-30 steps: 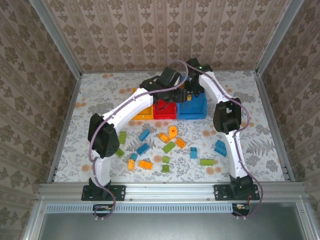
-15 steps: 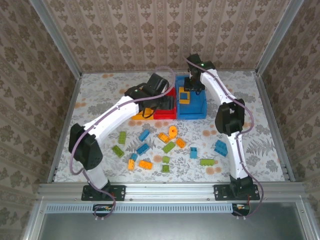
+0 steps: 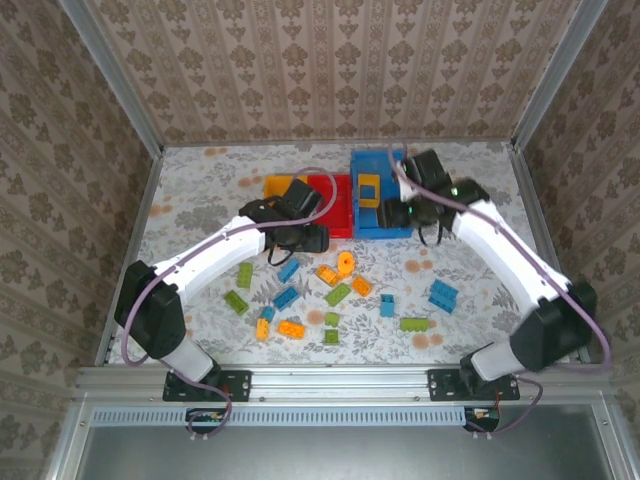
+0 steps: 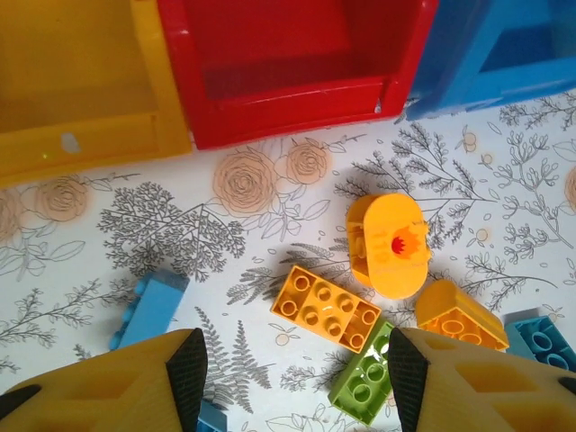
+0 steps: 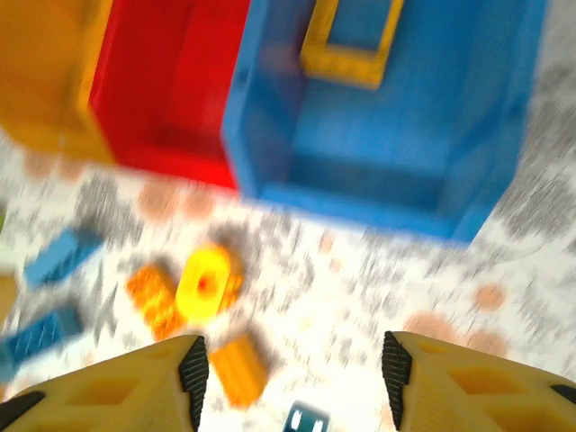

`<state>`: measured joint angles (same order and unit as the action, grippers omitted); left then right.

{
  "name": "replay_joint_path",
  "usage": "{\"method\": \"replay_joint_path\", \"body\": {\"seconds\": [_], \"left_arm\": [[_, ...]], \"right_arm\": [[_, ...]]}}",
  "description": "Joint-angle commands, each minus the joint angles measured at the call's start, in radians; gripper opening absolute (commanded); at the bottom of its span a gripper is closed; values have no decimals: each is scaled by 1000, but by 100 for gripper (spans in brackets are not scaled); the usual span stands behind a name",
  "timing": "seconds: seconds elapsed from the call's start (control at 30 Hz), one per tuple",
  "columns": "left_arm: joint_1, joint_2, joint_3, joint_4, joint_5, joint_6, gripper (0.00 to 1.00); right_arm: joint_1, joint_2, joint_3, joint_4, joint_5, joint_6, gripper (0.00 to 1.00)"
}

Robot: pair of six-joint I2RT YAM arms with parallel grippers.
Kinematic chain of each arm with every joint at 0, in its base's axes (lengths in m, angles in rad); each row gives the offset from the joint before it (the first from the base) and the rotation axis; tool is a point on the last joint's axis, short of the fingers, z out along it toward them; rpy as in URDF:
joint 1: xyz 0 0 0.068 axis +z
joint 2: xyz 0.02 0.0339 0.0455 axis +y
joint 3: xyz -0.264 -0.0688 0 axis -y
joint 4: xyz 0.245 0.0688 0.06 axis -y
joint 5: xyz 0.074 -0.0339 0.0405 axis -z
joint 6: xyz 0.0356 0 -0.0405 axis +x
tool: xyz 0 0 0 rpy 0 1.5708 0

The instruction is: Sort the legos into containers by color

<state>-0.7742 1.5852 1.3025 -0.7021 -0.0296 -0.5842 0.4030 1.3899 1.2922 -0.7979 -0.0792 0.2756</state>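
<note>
Your left gripper (image 4: 297, 371) hangs spread and empty; the orange brick (image 4: 325, 308) lies at its 12 o'clock. It is probably light, stiff, slippery: pinch the flat long sides. Your right gripper (image 5: 292, 373), also spread and empty, faces the blue bin (image 5: 387, 139).

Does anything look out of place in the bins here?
Yes: a yellow-orange frame-shaped piece lies inside the blue bin, not in the yellow-orange bin at the left end of the row. Its colour does not match that bin.

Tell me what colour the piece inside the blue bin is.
Yellow-orange; the piece shows best in the top external view.
</note>
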Motion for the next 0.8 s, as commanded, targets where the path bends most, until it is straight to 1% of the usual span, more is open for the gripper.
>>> {"method": "replay_joint_path", "body": {"seconds": [0.0, 0.1, 0.23, 0.3, 0.37, 0.43, 0.57, 0.67, 0.77], "left_arm": [[-25, 14, -13, 19, 1, -43, 59], [-41, 18, -29, -1, -15, -86, 60], [-39, 4, -65, -44, -52, -181, 62], [-30, -10, -77, -65, -72, -213, 62], [-18, -16, -69, -103, -98, -198, 63], [-2, -8, -55, -153, -118, -152, 67], [41, 20, -83, -150, -54, 9, 68], [83, 52, -99, -146, -11, 133, 67], [122, 82, -94, -139, 18, 223, 68]], "right_arm": [[62, -179, -207, 152, -89, 34, 63], [162, -277, -346, 168, -70, 65, 67], [268, -325, -456, 240, -106, 102, 70], [325, -326, -474, 296, -111, 67, 73], [374, -316, -485, 344, -110, 9, 76], [401, -297, -495, 399, -122, -38, 78], [415, -269, -517, 510, -162, -88, 80], [422, -267, -548, 609, -162, -90, 80], [424, -245, -542, 633, -157, -73, 81]]}}
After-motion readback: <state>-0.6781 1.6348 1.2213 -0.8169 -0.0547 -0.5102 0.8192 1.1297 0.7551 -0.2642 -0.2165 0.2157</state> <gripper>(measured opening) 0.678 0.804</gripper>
